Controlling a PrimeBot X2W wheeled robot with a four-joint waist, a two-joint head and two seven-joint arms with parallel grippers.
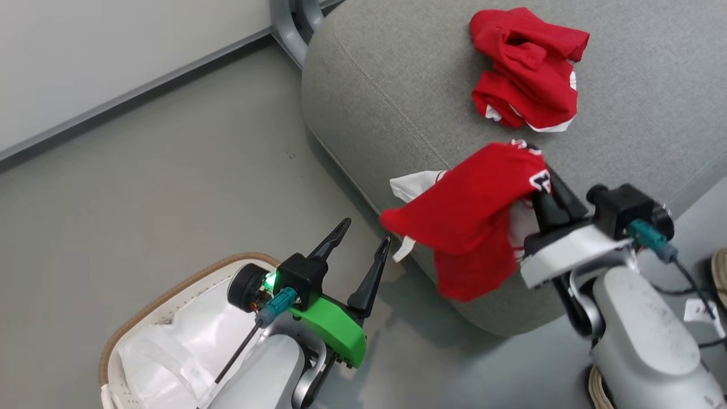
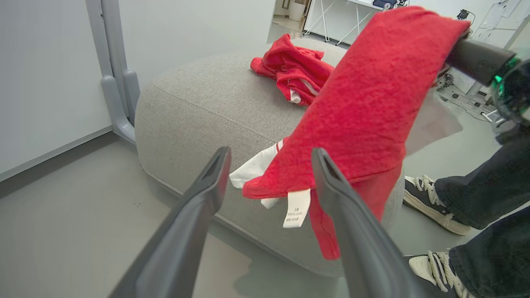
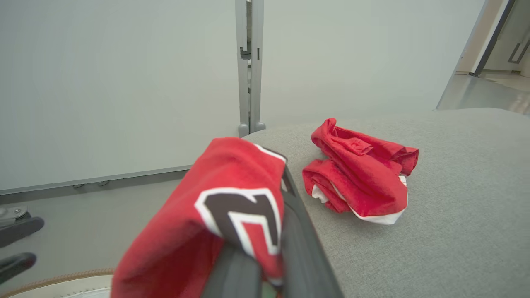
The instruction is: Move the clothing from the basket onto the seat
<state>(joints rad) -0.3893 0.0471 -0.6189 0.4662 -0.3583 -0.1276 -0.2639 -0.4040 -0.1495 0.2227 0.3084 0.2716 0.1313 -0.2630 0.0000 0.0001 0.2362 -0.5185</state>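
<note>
While my clamped right gripper [image 1: 548, 182] dangles the red fabric garment [image 1: 471, 221] past the edge of the grey upholstered seat [image 1: 397, 96], releasing now likely drops it floorward; left gripper [image 1: 367, 230] spread, empty.

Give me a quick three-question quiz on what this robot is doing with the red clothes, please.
1. True or false: the left hand is open and empty.
2. Where does the crumpled red garment lie? A) on the floor B) on the grey seat C) in the left hand
3. Which hand grips the red numbered jersey?
Key: 1 true; 2 B; 3 the right hand, shut on it.
</note>
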